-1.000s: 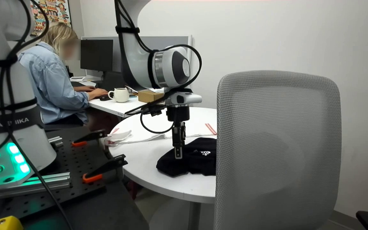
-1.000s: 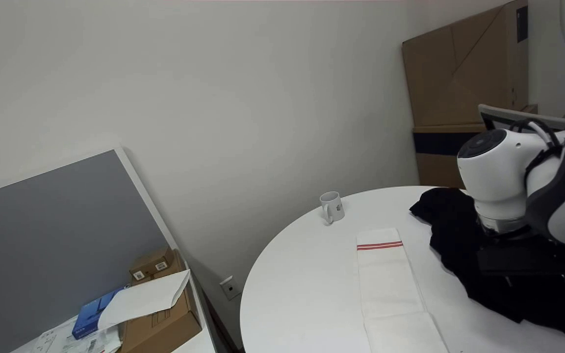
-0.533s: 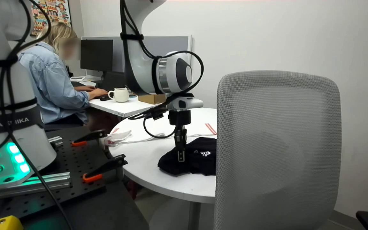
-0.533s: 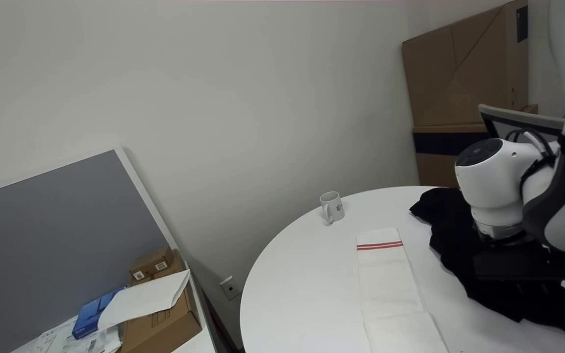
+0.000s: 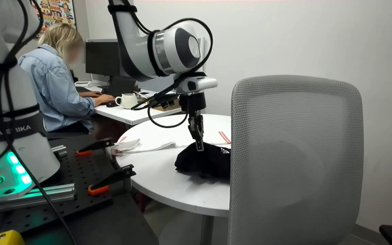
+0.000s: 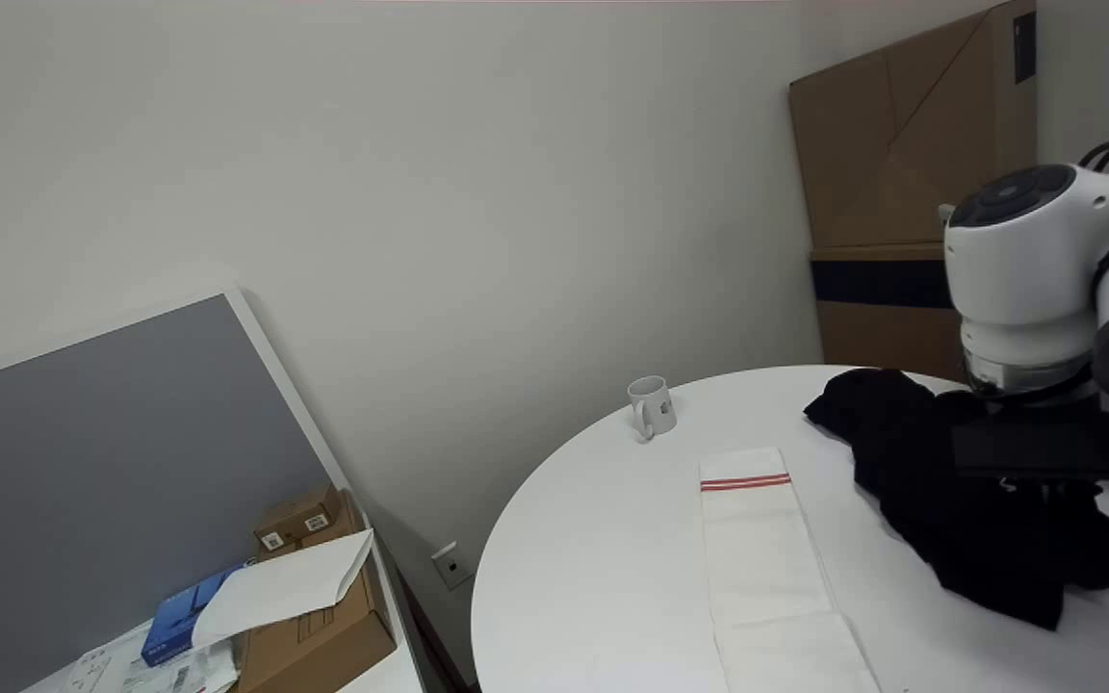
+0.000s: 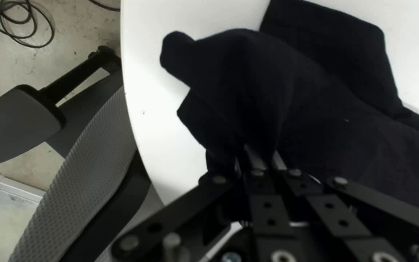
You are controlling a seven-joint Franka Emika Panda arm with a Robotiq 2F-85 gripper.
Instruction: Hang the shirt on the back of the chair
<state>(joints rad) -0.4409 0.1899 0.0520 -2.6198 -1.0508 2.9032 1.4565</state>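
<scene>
The black shirt (image 5: 201, 162) lies bunched on the round white table, its near part raised off the surface with a shadow beneath. My gripper (image 5: 199, 146) points down at the top of that raised fold and is shut on it. In the wrist view the fingertips of my gripper (image 7: 264, 156) pinch dark cloth that rises between them, and the rest of the shirt (image 7: 326, 109) spreads beyond. The grey mesh chair (image 5: 298, 149) stands against the table's edge, its back hiding part of the shirt. In an exterior view the arm's wrist covers the fingers above the shirt (image 6: 920, 481).
On the table (image 6: 593, 577) lie a folded white towel (image 6: 766, 558) with red stripes and, near the rim, a white mug (image 6: 653, 406). A person (image 5: 54, 78) sits at a desk behind. Clamps (image 5: 112, 178) hold the robot's base plate.
My gripper first dipped slightly into the shirt, then closed and rose, drawing the cloth up with it. The shirt's near edge has lifted and shifted inward from the table's rim.
</scene>
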